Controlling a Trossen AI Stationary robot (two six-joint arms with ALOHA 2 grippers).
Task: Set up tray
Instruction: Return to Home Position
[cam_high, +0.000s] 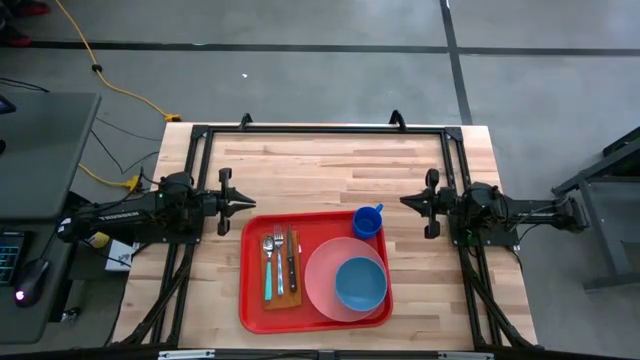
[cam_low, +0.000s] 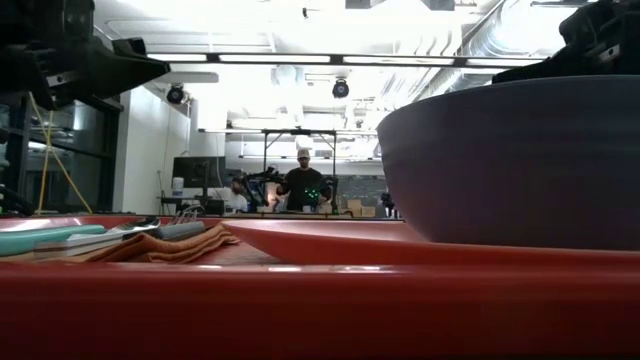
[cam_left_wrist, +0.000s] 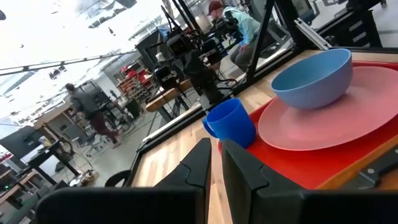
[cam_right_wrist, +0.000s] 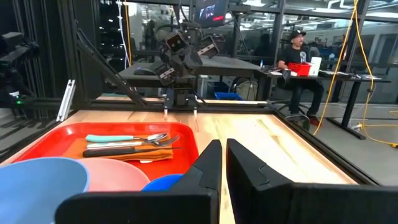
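One red tray (cam_high: 251, 305) lies on the near middle of the bench (cam_high: 330, 165), set between my two arms and a little nearer the front edge than either of them. On it I count one round pink plate (cam_high: 322, 285) with one blue bowl (cam_high: 360, 283) sitting on it, and one orange napkin (cam_high: 283, 300) to the plate's left. The napkin carries three pieces side by side: one blue-handled spoon (cam_high: 268, 272), one fork (cam_high: 278, 258) and one black-handled knife (cam_high: 291, 262). One blue cup (cam_high: 368, 221) stands at the tray's far right corner, just beside the plate.

My left fingers (cam_left_wrist: 200, 165) are nearly together and hold nothing, hanging over bare wood just off the tray's far left corner. My right fingers (cam_right_wrist: 208, 165) are likewise drawn together and empty, near the cup but apart from it.

A black frame (cam_high: 320, 129) runs round the bench. From bench height the bowl fills the right of the view and hides what is behind it. Beyond the bench one person (cam_low: 303, 180) stands, and another person (cam_right_wrist: 297, 56) sits at a desk.
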